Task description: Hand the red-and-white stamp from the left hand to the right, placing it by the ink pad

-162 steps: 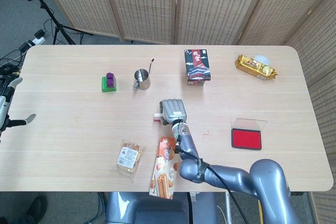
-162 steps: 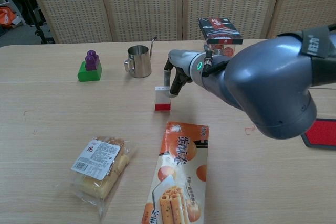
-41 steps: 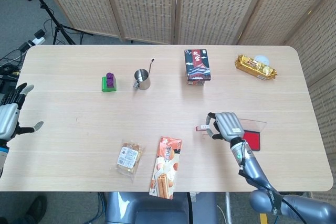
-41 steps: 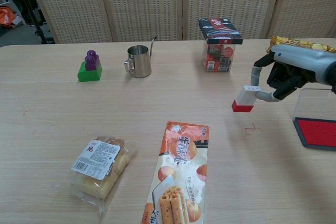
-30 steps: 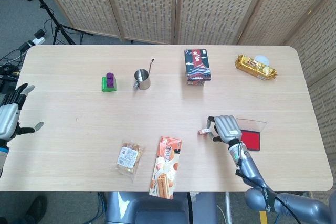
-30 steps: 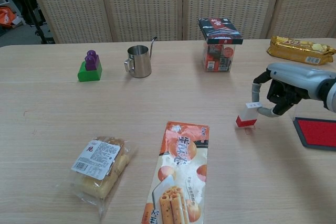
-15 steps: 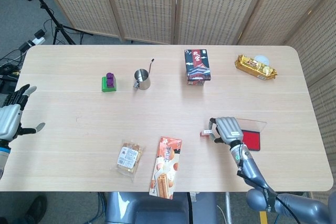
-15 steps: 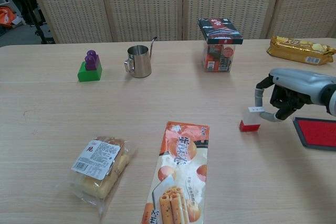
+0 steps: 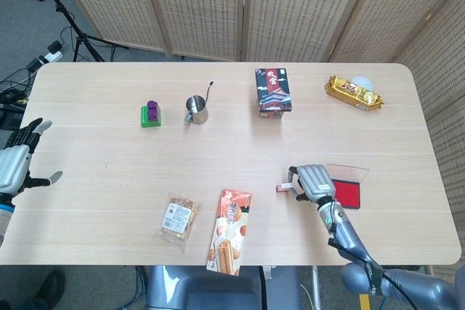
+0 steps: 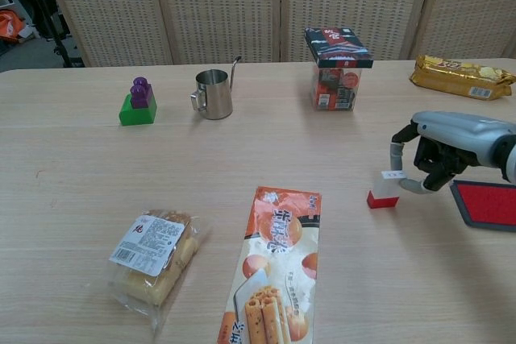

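right hand: The right hand (image 10: 427, 159) pinches the top of the stamp (image 10: 384, 188) between the thumb and a finger. The other fingers are curled in loosely behind.
left hand: The left hand (image 9: 13, 167) is far off at the table edge. Its fingers are spread apart and it holds nothing.
where the stamp is: It sits at the fingertips of the right hand, on the side away from the ink pad (image 10: 489, 204). Its red bottom looks like it rests on the table (image 10: 81, 191), but I cannot tell for sure if it sits flat.
ink pad: It lies just behind the right hand, near the stamp but not touching it.
how the stamp looks: A small block, white on top and red at the bottom, with a little label on the white part. It stands up, leaning a bit.
what could go wrong: The stamp is small and light, I think. If the fingers let go while it leans, it may tip over.
another worry: If a finger drags as the hand pulls away, the stamp could slide or fall.
one more: The hand is close to the ink pad, so a wide swing back could bump it.
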Robot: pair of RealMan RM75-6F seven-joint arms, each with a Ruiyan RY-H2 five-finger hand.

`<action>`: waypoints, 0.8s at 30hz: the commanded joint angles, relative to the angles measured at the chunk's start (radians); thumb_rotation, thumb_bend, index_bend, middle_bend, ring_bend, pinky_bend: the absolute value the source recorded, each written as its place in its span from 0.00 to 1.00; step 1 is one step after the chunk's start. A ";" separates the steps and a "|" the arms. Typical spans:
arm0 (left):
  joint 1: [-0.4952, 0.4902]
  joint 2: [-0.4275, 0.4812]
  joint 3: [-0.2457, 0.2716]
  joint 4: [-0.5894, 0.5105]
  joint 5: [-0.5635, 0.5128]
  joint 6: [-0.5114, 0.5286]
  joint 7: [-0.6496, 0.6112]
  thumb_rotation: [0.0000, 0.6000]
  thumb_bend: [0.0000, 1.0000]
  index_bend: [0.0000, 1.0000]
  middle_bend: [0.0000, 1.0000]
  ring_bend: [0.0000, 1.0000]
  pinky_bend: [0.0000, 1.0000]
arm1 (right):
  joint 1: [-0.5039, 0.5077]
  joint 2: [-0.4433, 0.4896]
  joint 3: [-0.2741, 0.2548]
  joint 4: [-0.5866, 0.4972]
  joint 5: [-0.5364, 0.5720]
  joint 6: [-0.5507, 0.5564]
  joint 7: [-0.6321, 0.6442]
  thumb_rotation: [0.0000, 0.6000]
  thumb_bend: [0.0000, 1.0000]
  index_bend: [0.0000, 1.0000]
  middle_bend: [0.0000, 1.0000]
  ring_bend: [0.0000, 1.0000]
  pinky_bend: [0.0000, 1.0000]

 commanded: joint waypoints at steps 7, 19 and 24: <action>0.001 0.002 -0.001 0.000 0.000 0.003 -0.003 1.00 0.21 0.00 0.00 0.00 0.00 | 0.001 0.004 -0.002 -0.006 0.003 -0.005 -0.004 1.00 0.76 0.46 0.94 0.96 1.00; 0.001 0.004 0.000 -0.001 0.000 0.003 -0.005 1.00 0.21 0.00 0.00 0.00 0.00 | -0.006 0.008 -0.015 -0.018 -0.015 -0.009 0.009 1.00 0.76 0.44 0.94 0.96 1.00; 0.001 0.004 0.001 -0.002 0.002 0.003 -0.006 1.00 0.21 0.00 0.00 0.00 0.00 | -0.022 0.024 -0.025 -0.034 -0.046 0.000 0.037 1.00 0.76 0.44 0.94 0.96 1.00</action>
